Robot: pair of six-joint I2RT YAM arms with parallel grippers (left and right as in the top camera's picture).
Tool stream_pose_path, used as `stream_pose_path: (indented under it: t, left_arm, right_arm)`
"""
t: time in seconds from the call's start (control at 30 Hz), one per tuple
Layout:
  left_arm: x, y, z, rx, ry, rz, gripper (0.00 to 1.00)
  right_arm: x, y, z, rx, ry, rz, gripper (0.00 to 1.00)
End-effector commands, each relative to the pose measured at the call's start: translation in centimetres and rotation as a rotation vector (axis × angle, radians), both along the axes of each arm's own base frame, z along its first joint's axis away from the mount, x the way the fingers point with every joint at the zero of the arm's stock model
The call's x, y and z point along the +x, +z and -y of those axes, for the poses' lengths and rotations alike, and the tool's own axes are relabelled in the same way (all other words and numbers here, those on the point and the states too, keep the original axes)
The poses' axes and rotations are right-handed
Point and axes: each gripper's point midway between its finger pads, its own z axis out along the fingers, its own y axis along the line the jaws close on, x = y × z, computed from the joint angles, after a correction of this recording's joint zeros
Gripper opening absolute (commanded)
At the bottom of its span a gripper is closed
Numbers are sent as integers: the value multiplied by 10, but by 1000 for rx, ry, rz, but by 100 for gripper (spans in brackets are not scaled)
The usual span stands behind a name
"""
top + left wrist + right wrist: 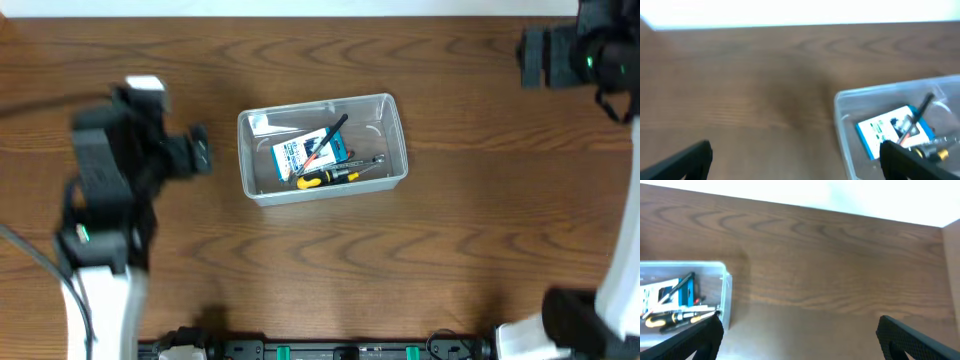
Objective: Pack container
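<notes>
The container (398, 140) sits near the middle of the desk (450, 250), a little toward the far side. It is a clear plastic bin with rounded corners and a raised rim, and its walls are cloudy enough to catch the light. Lying on its floor are a flat blue-and-white box (300, 155), a slim black-and-red tool (328, 135) slanted across the box, and a yellow-handled screwdriver (325, 178) along the near wall. The desk is dark brown wood with a broad, wavy grain and a dull sheen.

The left arm (105, 180) reaches in from the left. Its fingers (685, 160) are flat black blades spread wide with nothing between them. They point at bare desk to the left of the container without touching it. The right arm (590, 55) hangs over the far right corner, well apart from the container. Its fingers (920, 340) are likewise spread and hold nothing.

Bare wood shows on all four sides of the bin, widest on the right and toward the near edge. In the wrist views the desk's far edge is a straight line against a white band.
</notes>
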Motion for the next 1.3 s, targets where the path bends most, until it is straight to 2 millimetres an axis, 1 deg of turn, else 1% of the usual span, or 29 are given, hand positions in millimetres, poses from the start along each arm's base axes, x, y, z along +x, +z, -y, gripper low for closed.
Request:
stream_pose_path:
  t: [0.0, 0.13, 0.23, 0.27, 0.3, 0.4, 0.47, 0.53, 0.7, 0.87, 1.0, 1.27]
  left_arm:
    - [-26, -6, 14, 86, -94, 91, 98]
    - [-54, -15, 23, 89, -126, 198, 98]
    - [-74, -27, 25, 87, -135, 242, 98]
    - [-78, -30, 25, 87, -136, 250, 98]
    - [-83, -36, 25, 87, -137, 257, 98]
    - [-96, -53, 24, 86, -137, 249, 98]
    - [-100, -59, 24, 87, -137, 237, 98]
    - [-102, -60, 24, 87, -137, 235, 98]
    - [-103, -65, 24, 86, -138, 215, 98]
    - [-103, -65, 24, 86, -138, 213, 98]
    - [-103, -65, 24, 86, -138, 213, 98]
    - [-103, -65, 24, 86, -138, 213, 98]
  right_arm:
    - [-20, -20, -3, -22, -18, -42, 99]
    - [-48, -52, -12, 13, -28, -28, 99]
    - [-76, -83, -23, 49, -30, 3, 99]
    - [-83, -91, -24, 58, -32, 8, 99]
    - [-95, -103, -26, 71, -36, 17, 99]
    - [-128, -138, -29, 97, -39, 25, 99]
    - [-142, -152, -29, 100, -38, 27, 99]
    - [-156, -167, -27, 100, -37, 32, 99]
    - [-172, -181, -25, 101, -37, 40, 99]
    - [-183, -191, -24, 94, -39, -18, 99]
    - [-186, -194, -24, 91, -40, -36, 99]
    - [-186, -194, -24, 92, -40, -36, 99]
